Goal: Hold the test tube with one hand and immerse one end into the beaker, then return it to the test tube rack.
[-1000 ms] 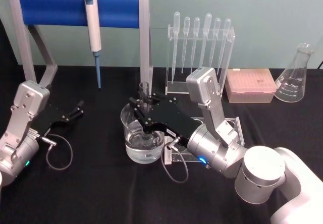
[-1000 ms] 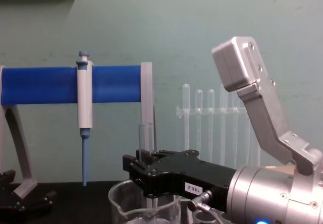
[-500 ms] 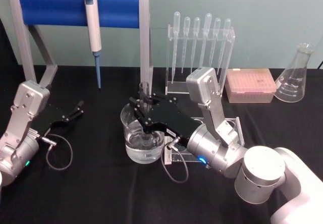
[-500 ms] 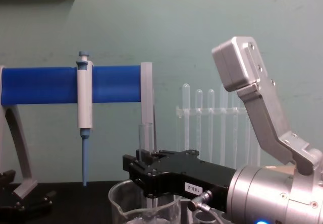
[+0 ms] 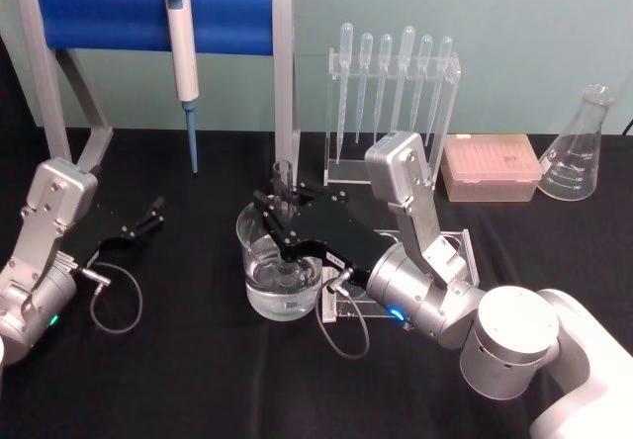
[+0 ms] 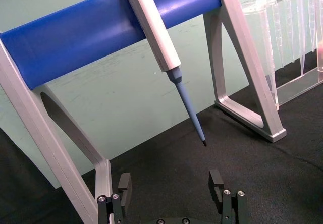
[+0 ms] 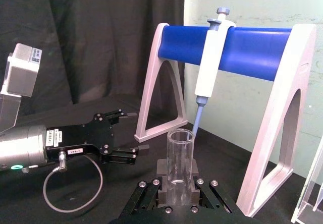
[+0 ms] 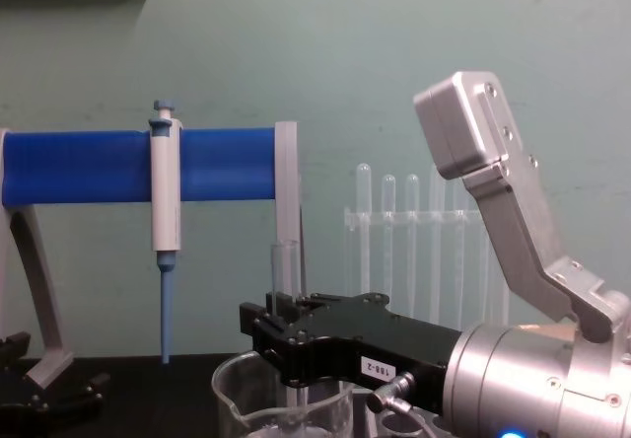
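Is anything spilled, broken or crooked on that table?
Nothing stands out. The right gripper holds the clear glass test tube upright, its lower end inside the wide clear glass beaker of water. No puddle shows on the black table. The left gripper sits at the left, jaws open.

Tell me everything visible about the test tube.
The test tube is clear glass, slim and straight, with an open round rim on top. It stands upright, clamped below the rim in the right claw, its lower end down inside the beaker, seemingly dipped in the clear liquid. It looks empty above the claw.
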Robot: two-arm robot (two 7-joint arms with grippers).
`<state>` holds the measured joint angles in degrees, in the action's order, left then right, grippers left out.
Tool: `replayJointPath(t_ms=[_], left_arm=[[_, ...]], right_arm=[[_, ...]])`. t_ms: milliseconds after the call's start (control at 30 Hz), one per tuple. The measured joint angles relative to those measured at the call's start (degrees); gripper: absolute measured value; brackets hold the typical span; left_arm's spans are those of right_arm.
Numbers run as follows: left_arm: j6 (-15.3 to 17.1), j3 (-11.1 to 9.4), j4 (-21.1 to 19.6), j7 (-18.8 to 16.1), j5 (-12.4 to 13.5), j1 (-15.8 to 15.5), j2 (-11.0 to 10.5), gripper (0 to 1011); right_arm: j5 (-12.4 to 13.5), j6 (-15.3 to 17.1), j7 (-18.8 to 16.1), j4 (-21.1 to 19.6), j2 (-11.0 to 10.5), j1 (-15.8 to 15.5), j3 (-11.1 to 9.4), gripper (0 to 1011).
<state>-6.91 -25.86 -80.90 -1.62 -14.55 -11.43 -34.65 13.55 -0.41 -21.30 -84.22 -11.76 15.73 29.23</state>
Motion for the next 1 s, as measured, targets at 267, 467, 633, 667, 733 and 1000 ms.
replayJointPath(t_ms=[267, 467, 633, 667, 733, 1000], left_arm=[[0.0, 0.0, 0.0, 0.0, 0.0, 0.0, 0.0, 1000], [0.0, 0.0, 0.0, 0.0, 0.01, 0.0, 0.0, 1000], [0.0, 0.0, 0.0, 0.0, 0.0, 0.0, 0.0, 1000], [0.0, 0.0, 0.0, 0.0, 0.0, 0.0, 0.0, 1000], [0.0, 0.0, 0.0, 0.0, 0.0, 0.0, 0.0, 1000], [0.0, 0.0, 0.0, 0.0, 0.01, 0.0, 0.0, 1000]], right_arm=[[0.0, 0.0, 0.0, 0.0, 0.0, 0.0, 0.0, 228], [0.0, 0.0, 0.0, 0.0, 0.0, 0.0, 0.0, 228], [0.0, 0.0, 0.0, 0.0, 0.0, 0.0, 0.0, 228], [0.0, 0.0, 0.0, 0.0, 0.0, 0.0, 0.0, 228], [0.0, 0.0, 0.0, 0.0, 0.0, 0.0, 0.0, 228], [0.0, 0.0, 0.0, 0.0, 0.0, 0.0, 0.0, 228]])
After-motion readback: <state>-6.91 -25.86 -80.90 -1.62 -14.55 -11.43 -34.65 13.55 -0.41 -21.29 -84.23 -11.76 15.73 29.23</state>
